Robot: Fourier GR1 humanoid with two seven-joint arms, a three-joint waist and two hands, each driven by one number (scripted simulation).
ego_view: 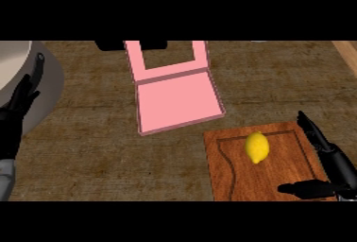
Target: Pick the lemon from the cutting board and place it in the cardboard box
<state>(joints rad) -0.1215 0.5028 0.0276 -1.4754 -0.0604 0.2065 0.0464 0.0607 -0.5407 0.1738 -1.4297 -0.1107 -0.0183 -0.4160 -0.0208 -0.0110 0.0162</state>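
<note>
Two black hands frame our view: right hand [333,165] fingers [310,127] straight, released, beside the grooved wooden cutting board [279,175] carrying the oval yellow lemon [257,147]; pink open box [178,97] lies beyond on the mottled bench [97,156]; left hand [15,113] rests relaxed.

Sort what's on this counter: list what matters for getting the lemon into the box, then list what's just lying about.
For the job:
lemon
cutting board under it
pink box, open
right hand, open beside the board

Lying about:
grey pot at the left edge
dark object behind the box
left hand, resting open
</note>
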